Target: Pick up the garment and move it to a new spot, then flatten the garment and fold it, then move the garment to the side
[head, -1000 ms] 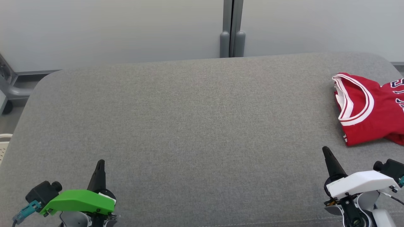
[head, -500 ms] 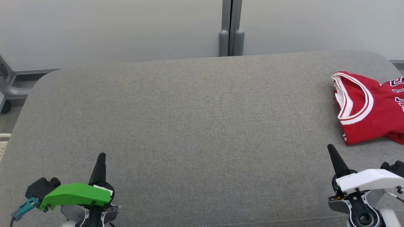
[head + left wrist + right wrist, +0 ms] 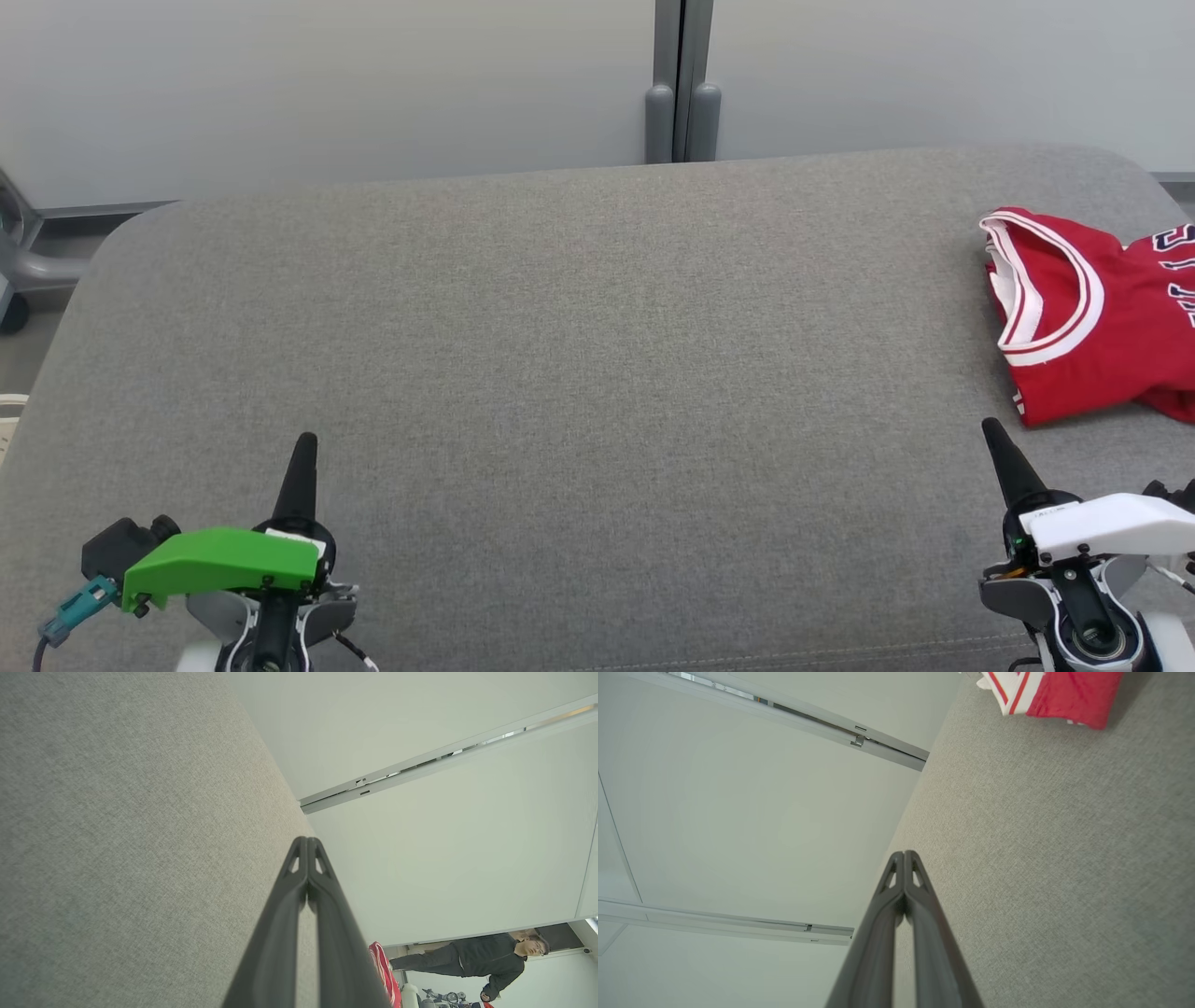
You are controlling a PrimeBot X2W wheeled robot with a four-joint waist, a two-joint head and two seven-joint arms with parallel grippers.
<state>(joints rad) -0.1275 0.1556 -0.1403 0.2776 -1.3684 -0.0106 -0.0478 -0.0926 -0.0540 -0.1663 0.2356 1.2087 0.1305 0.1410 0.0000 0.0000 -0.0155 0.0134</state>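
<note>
The garment (image 3: 1092, 322) is a red jersey with white and red trim, lying folded at the far right of the grey padded table (image 3: 560, 355), partly cut off by the picture's edge. In the right wrist view the garment (image 3: 1057, 693) sits at the top right, well ahead of the fingers. My right gripper (image 3: 991, 429) is shut and empty, a short way in front of the jersey's near edge. My left gripper (image 3: 305, 441) is shut and empty at the lower left, far from the jersey. Both wrist views show the fingertips (image 3: 307, 841) (image 3: 904, 854) pressed together.
A pale wall with a grey vertical post (image 3: 681, 93) stands behind the table. A grey frame (image 3: 28, 271) stands on the floor at the far left. In the left wrist view a person in dark clothes (image 3: 486, 959) stands beyond the table's end.
The whole head picture has shifted slightly, so the camera moved. Both grippers have turned. The garment lies as before.
</note>
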